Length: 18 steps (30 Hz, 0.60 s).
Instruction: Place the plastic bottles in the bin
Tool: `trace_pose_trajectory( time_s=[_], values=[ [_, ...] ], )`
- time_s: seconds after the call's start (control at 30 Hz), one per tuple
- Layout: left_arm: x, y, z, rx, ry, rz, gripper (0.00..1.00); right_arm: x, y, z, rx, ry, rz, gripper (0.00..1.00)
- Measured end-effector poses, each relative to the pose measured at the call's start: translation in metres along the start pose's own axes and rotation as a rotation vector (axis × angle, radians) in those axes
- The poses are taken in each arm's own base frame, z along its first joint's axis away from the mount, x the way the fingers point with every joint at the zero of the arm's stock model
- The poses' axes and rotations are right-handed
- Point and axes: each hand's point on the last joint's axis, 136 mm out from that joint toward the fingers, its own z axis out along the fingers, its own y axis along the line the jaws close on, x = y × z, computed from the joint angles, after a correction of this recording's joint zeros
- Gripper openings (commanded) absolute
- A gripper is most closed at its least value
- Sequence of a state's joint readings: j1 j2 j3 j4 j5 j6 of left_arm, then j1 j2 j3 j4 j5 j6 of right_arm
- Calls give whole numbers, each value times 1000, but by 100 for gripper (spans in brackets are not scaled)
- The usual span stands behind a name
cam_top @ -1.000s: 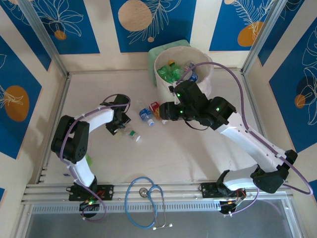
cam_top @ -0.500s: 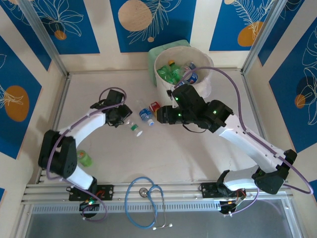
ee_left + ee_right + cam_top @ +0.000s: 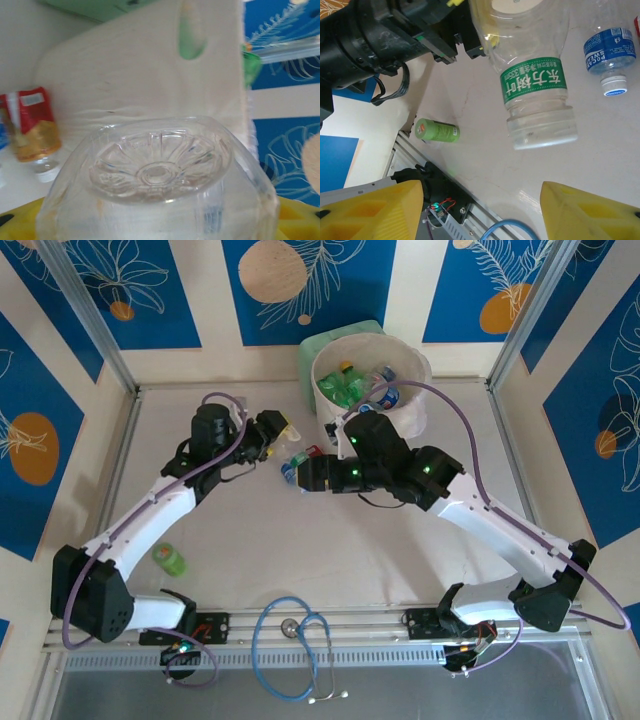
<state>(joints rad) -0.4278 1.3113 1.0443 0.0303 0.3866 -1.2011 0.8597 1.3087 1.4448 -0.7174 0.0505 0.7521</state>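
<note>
Nearest the arm bases, at the bottom of the overhead view, a blue-tubed stethoscope is lying looped across the rail at the table's edge. Up and to its left, a small green bottle is lying on its side on the table, well apart from everything else. Toward the middle of the frame, the right gripper is hovering with its yellow fingers spread wide and nothing between them. A blue-labelled bottle is lying just beside its tip. A red-labelled bottle is lying just beyond that, near the foot of the bin. Up and left of those two, the left gripper is clamping a clear bottle with a green label, seemingly off the table. In the left wrist view the bottle's ribbed base is facing the camera, with the bin's cream wall close behind. At the upper centre the bin is standing by the back wall, with several green bottles and a blue-capped one lying inside. A pale green box is sitting just behind it.
</note>
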Motion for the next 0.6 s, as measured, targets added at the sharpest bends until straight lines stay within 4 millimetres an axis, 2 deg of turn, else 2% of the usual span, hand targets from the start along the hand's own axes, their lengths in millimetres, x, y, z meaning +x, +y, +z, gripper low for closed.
trace_pose_trajectory(
  time_s=[0.13, 0.23, 0.37, 0.6],
  values=[
    [1, -19, -3, 74, 12, 16, 60, -5, -11, 1, 28, -5, 23, 68],
    [3, -32, -5, 123, 23, 27, 60, -7, -18, 1, 46, -2, 37, 75],
    [10, -45, -6, 179, 52, 38, 60, -8, -19, 0, 47, -1, 46, 76],
    [28, -69, -8, 269, 110, 67, 61, -17, -14, -1, -4, -5, 70, 64]
  ],
)
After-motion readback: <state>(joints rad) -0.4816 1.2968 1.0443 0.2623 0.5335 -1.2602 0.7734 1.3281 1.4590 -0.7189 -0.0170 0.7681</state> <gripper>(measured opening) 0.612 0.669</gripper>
